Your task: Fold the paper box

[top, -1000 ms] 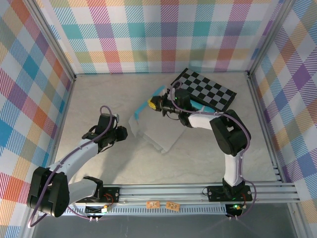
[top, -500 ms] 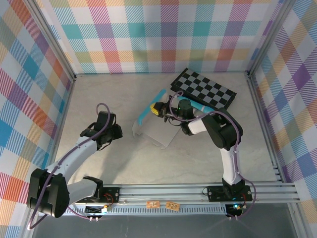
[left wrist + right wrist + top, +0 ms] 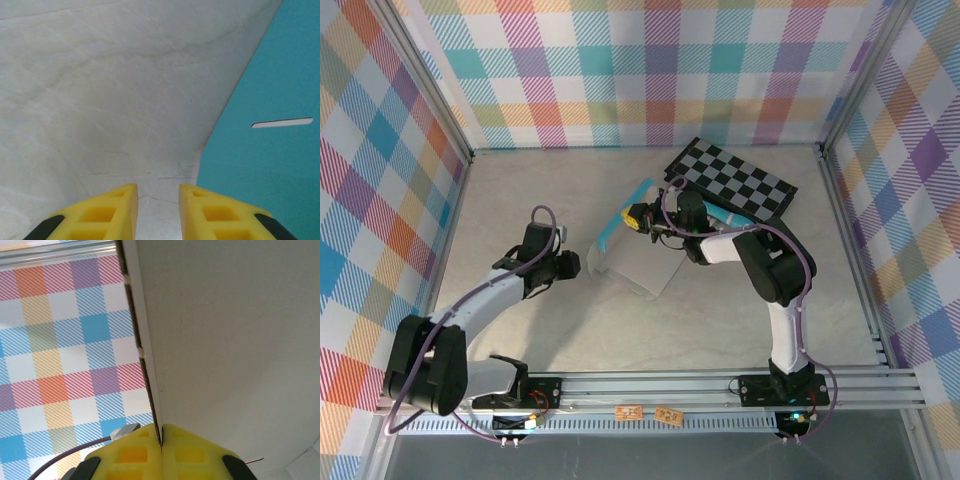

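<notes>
**One paper box, pinched at its far edge**

We see one paper box (image 3: 635, 262) in the middle of the counter (image 3: 540, 190), a partly folded sheet with its grey-white inside up and teal along its left. The right claw (image 3: 161, 440) is clamped on its far edge. The left claw (image 3: 158, 200), narrowly parted and empty, sits just beside the teal side. One checkerboard (image 3: 740, 180) lies at the far right. Plaid walls (image 3: 620, 70) enclose the pale marbled surface.
</notes>
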Controlling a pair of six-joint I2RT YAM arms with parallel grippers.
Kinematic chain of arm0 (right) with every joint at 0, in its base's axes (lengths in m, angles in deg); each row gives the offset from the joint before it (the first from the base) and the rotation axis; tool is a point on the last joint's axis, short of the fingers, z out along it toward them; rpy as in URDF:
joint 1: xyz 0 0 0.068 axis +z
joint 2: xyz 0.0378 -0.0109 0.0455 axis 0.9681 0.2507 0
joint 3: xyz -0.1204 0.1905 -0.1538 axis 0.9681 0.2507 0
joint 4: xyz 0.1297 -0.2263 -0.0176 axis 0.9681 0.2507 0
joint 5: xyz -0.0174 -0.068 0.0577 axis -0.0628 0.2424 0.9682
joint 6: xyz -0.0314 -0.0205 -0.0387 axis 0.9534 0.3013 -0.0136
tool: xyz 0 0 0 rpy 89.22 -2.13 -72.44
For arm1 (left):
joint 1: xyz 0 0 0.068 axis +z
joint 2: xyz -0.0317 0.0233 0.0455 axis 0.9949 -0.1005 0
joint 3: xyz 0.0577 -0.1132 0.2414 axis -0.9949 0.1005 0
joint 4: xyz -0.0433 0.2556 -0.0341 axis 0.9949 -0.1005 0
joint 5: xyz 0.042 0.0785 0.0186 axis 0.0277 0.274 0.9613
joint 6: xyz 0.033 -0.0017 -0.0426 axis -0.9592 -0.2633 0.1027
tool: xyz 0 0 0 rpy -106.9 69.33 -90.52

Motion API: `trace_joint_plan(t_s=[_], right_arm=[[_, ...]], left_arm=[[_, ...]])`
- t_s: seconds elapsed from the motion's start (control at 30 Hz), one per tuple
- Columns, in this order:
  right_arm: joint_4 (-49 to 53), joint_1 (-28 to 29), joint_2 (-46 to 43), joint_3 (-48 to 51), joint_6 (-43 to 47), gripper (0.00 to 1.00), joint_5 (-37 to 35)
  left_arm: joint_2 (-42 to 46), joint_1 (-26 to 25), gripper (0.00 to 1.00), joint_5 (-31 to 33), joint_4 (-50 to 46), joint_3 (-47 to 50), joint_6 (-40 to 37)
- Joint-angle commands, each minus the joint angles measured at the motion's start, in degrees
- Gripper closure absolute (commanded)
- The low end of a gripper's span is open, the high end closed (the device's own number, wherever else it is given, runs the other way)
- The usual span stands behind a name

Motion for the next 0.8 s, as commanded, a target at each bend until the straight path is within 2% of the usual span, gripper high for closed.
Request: trace_joint_plan(t_s=[0.0, 0.1, 0.23, 0.43, 0.6, 0.77], right_arm=[[9.8, -0.47, -0.58, -1.69, 1.87, 1.0, 1.31], [10.32, -0.46, -0.2, -1.97, 1.54, 1.0, 0.91], [8.57, -0.46, 0.38, -2.06, 0.46, 1.0, -0.13], [6.48, -0.46, 0.47, -2.45, -1.02, 1.0, -1.72], [5.84, -0.46, 0.26, -2.84, -1.62, 1.0, -2.12], [6.23, -0.46, 0.33, -3.13, -1.89, 1.0, -2.02]], left_arm=[[-1.62, 0.94, 0.71, -5.93, 8.39, -0.56, -4.16], [-3.31, 0.32, 0.71, -9.25, 8.7, -2.01, -4.18], [-0.67, -1.53, 0.71, -10.65, 9.35, -0.12, -3.88], [4.3, -4.16, 0.67, -7.74, 11.13, 4.41, -0.1], [3.67, -7.91, 0.64, -5.67, 13.44, 5.07, 0.88], [1.3, -9.23, 0.61, -3.19, 15.67, 4.16, 1.51]])
